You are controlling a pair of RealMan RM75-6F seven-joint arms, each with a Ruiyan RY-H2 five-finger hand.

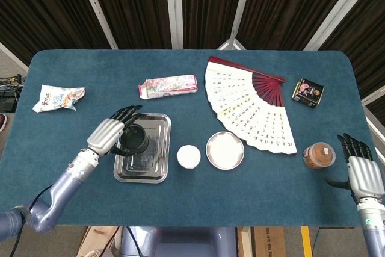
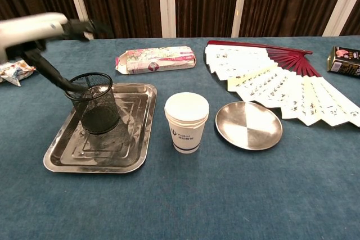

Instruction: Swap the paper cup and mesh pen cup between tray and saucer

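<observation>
Two cups matter: the pen cup [image 2: 94, 102] stands upright on the tray [image 2: 133, 153], while the paper cup [image 2: 186, 122] sits on the cloth between tray and saucer [image 2: 248, 125]. Left hand [image 1: 112, 133] hovers just beside the pen cup, fingers spread, grasping nothing; right hand [image 1: 359, 169] rests open near a jar [image 1: 318, 155]. Half done, judging by this: the paper cup likely goes onto the saucer next
</observation>
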